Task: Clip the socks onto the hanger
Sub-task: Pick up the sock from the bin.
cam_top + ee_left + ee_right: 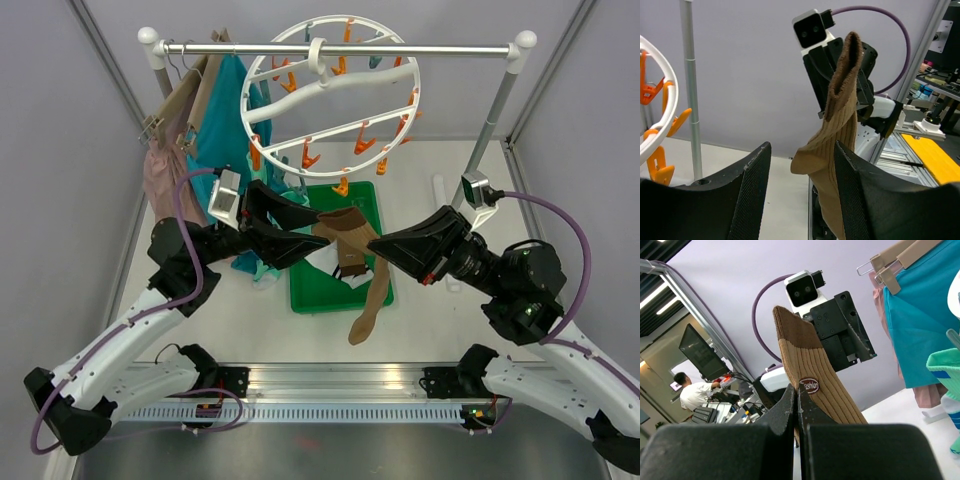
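A plain brown sock (362, 300) hangs over the green tray (310, 297). My right gripper (374, 246) is shut on it near its upper part; in the right wrist view (798, 407) the jaws pinch the sock (812, 367) just below its oval label. My left gripper (320, 230) is open at the sock's top end; in the left wrist view (802, 192) the sock (840, 125) hangs between the fingers, close against the right finger (860, 200). The round white ring hanger (262, 82) with orange pegs (362, 143) hangs from the rail, above and behind both grippers.
A white sock (330, 262) lies in the tray, and mint-teal fabric (262, 264) lies to its left. A teal garment (232, 110) and a pink garment (165, 180) hang on tan hangers (178, 95) at the rail's left. A rail post (492, 125) stands at the right.
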You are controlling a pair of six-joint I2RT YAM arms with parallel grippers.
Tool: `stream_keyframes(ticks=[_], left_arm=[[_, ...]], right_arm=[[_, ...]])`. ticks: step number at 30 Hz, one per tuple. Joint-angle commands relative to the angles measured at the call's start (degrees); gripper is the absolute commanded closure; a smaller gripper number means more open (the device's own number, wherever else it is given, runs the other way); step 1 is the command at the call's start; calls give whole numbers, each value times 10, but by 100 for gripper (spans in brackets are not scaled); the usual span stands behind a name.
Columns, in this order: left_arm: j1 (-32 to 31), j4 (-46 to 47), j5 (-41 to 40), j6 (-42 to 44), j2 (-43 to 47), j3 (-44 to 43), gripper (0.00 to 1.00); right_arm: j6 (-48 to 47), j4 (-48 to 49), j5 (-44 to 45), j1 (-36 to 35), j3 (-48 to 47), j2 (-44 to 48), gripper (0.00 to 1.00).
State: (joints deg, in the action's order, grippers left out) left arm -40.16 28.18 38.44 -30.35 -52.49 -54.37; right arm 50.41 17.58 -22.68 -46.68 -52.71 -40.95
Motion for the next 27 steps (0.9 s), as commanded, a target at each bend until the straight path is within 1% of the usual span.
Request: stream_keyframes(ticks=[1, 2, 6, 10, 17, 24, 27], left_arm=[[-1, 74, 48, -37, -2, -9, 41], [-1, 93, 52, -41, -4, -8, 41], [-1, 100, 61, -47, -12, -15, 41], [-1, 129, 65, -59, -21, -16, 41], [-1, 156, 58, -67, -30, -17, 41], [-1, 174, 51, -74, -25, -5, 50], [-1, 177, 46, -76, -25, -3, 51]], right_arm=[[18, 39, -14, -3, -25, -7, 100], [21, 39, -14, -3, -27, -9, 100], [29, 53, -19, -3, -29, -19, 100], [43, 70, -25, -3, -26, -32, 100], [50, 81, -19, -3, -15, -41, 100], [43, 80, -13, -3, -10, -44, 100], [46, 82, -15, -3, -6, -47, 100]])
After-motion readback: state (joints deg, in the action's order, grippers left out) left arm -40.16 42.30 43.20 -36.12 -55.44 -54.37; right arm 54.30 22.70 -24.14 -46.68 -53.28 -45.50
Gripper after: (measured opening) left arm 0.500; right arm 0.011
